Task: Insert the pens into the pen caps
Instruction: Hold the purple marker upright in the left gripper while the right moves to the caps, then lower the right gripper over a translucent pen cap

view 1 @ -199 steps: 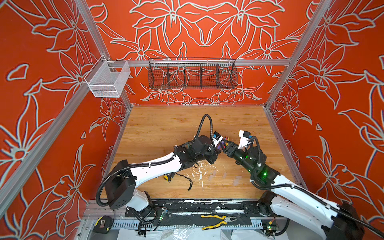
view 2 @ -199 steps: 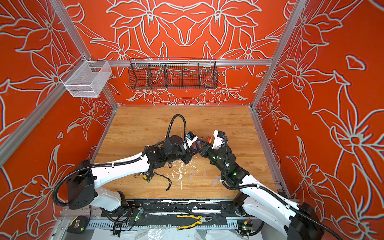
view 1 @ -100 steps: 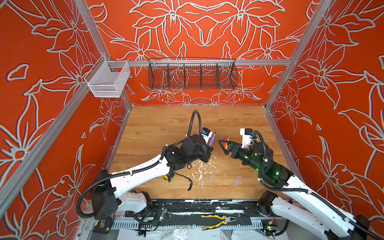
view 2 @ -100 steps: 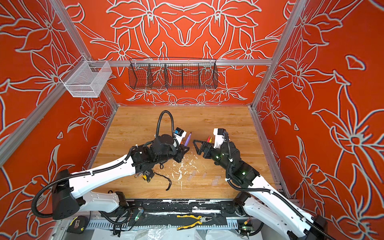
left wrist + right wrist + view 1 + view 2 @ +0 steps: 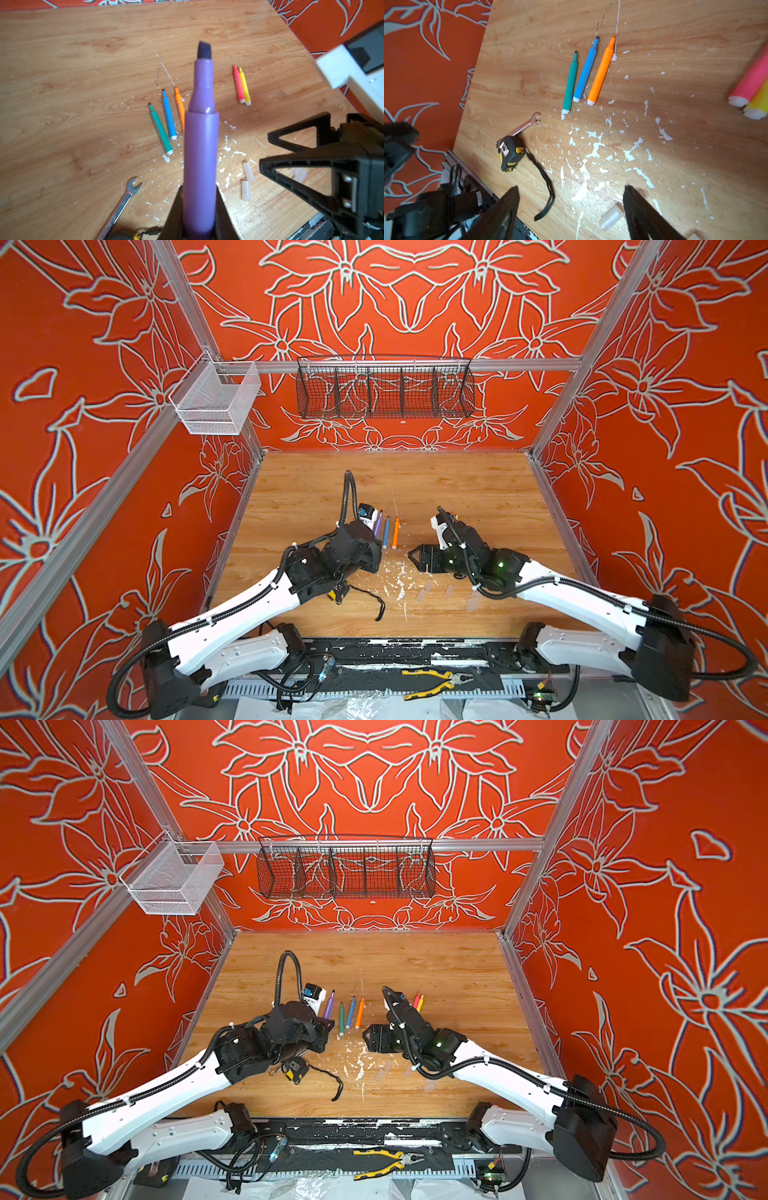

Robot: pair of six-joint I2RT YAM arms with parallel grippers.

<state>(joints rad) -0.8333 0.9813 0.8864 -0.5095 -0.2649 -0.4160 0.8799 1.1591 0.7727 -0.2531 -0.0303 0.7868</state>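
Observation:
My left gripper [image 5: 199,188] is shut on the purple pen [image 5: 200,145], which it holds off the table with its bare chisel tip pointing away. The teal [image 5: 161,129], blue [image 5: 169,116] and orange [image 5: 179,108] pens lie side by side mid-table. The pink [image 5: 238,85] and yellow [image 5: 244,87] pens lie together farther right. My right gripper [image 5: 571,199] hangs open low over the flecked wood, and a clear pen cap [image 5: 610,218] lies just beside one of its fingers [image 5: 636,209]. More pen caps [image 5: 248,171] [image 5: 245,190] lie loose near the front.
A silver wrench [image 5: 124,199] and a black-and-yellow tape measure [image 5: 509,152] with a black strap lie front left, under the left arm. White paint flecks cover the front middle. A wire basket hangs on the back wall. Pliers [image 5: 432,682] lie on the front rail.
The two grippers, close together mid-table a second ago, have parted. The left drew back left with the purple pen. The right moved back and down towards the front, its jaws now open.

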